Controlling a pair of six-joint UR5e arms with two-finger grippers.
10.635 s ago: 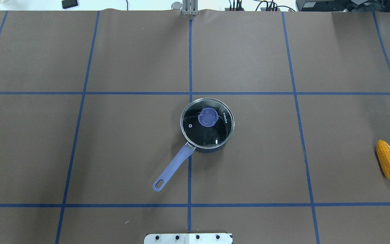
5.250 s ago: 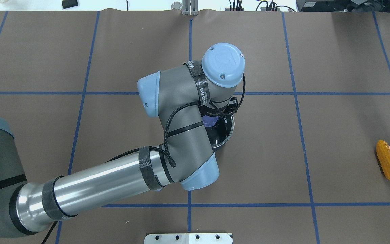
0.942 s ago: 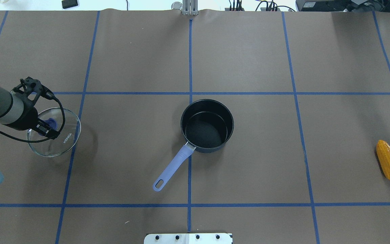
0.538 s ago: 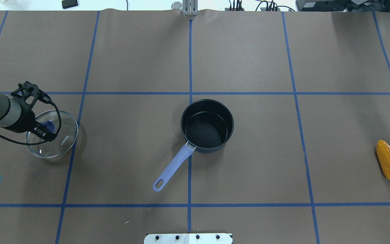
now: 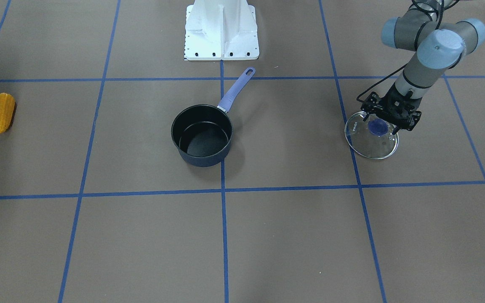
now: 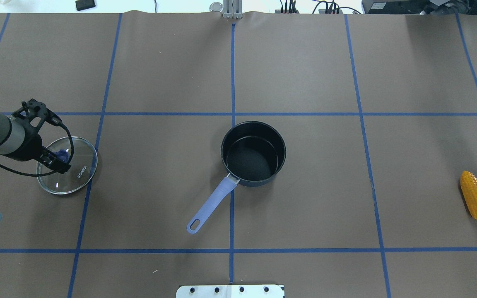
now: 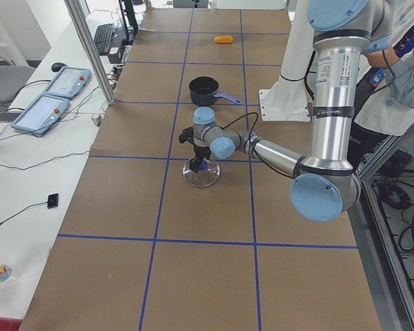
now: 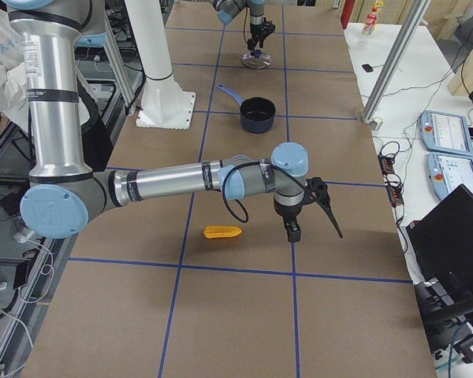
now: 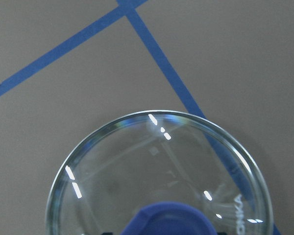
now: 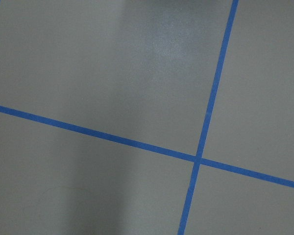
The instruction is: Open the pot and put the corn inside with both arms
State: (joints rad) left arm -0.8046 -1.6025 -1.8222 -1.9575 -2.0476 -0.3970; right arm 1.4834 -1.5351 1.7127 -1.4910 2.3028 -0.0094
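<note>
Lowered a touch since a moment ago, the round clear glass lid with a blue knob (image 6: 73, 178) is down low at the far left of the brown table (image 6: 160, 74), left claw (image 6: 59, 159) opening around the knob. Dead centre sits the small dark navy pot (image 6: 253, 154), uncovered, black inside showing, its lavender-blue handle (image 6: 211, 205) pointing toward the robot. Far right lies the orange-yellow corn cob (image 6: 475, 195), well apart from the pot. The right claw (image 8: 294, 230) hangs near it; can't tell if it's apart or together.

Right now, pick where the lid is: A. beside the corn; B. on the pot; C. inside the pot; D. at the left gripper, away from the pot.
D: the lid is under the left gripper, well apart from the open pot.
</note>
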